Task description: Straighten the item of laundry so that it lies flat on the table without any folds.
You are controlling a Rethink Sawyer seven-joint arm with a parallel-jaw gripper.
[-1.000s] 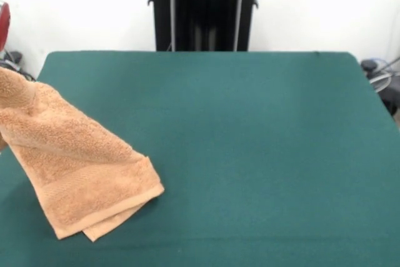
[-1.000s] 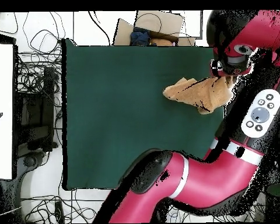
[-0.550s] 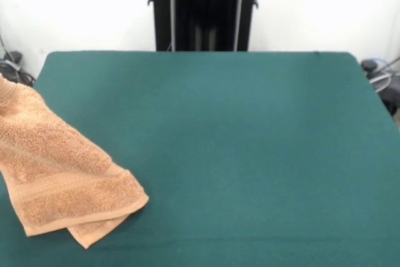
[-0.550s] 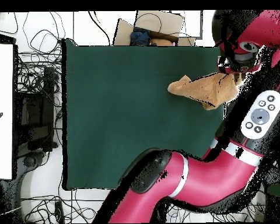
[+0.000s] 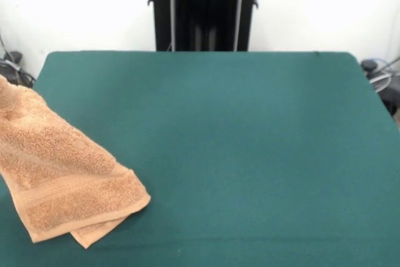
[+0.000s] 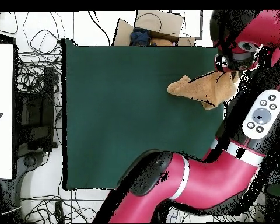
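The green worktop (image 5: 237, 148) is lying mostly bare, stretching well away from the gripper (image 6: 227, 71), which is hanging over one side edge. The towel (image 5: 59, 167) is draping down from under the gripper, its lower end resting doubled on the worktop near that edge. The gripper is pinching the cloth, holding its upper end up. To do this well, I would be dragging the towel inward, low and slow, letting the doubled end unroll.
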